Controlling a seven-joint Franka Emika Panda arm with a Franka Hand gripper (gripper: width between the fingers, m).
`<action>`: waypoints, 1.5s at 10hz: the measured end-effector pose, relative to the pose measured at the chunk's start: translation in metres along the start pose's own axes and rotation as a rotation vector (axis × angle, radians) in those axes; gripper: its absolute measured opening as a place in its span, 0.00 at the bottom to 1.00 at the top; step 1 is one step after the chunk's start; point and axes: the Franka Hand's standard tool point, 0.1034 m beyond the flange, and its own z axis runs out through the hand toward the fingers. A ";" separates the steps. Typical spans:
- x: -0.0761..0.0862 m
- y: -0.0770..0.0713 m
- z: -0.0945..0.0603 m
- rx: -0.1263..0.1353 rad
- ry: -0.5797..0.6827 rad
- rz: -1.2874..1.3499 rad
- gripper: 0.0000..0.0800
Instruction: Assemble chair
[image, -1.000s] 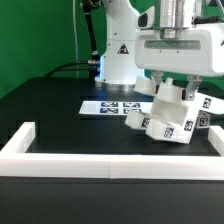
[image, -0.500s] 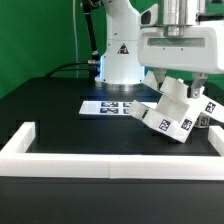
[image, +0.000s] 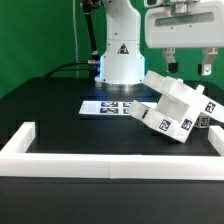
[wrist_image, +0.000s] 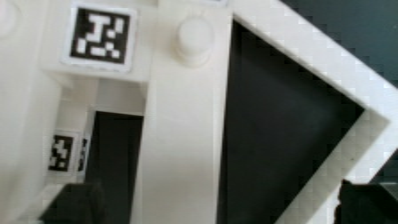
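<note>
**Hidden or unclear**
- Arm cut off by the exterior view's upper edge; only the white wrist housing and two dark-tipped fingers showing.
- Far side and underside of the chair out of sight.
- Wrist view filled by the white frame at close range, so the whole shape is unreadable there. Dark blurred shapes at that picture's edge, not identifiable.

**Count**
- One gripper: spread apart, empty, hanging above the chair, clear of it.
- One chair: partly built, tilted, resting on the black table at the exterior view's right, near the rail.
- Tags in the wrist view: at least three, one whole, the others partly hidden.
- One marker board: flat, beside the chair.
- One rail: white, along the near side.
</note>
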 end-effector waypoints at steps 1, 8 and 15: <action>-0.005 0.004 -0.004 0.006 -0.006 -0.001 0.81; -0.001 0.036 0.013 -0.004 -0.024 0.012 0.81; 0.022 0.048 0.035 -0.036 0.009 -0.078 0.81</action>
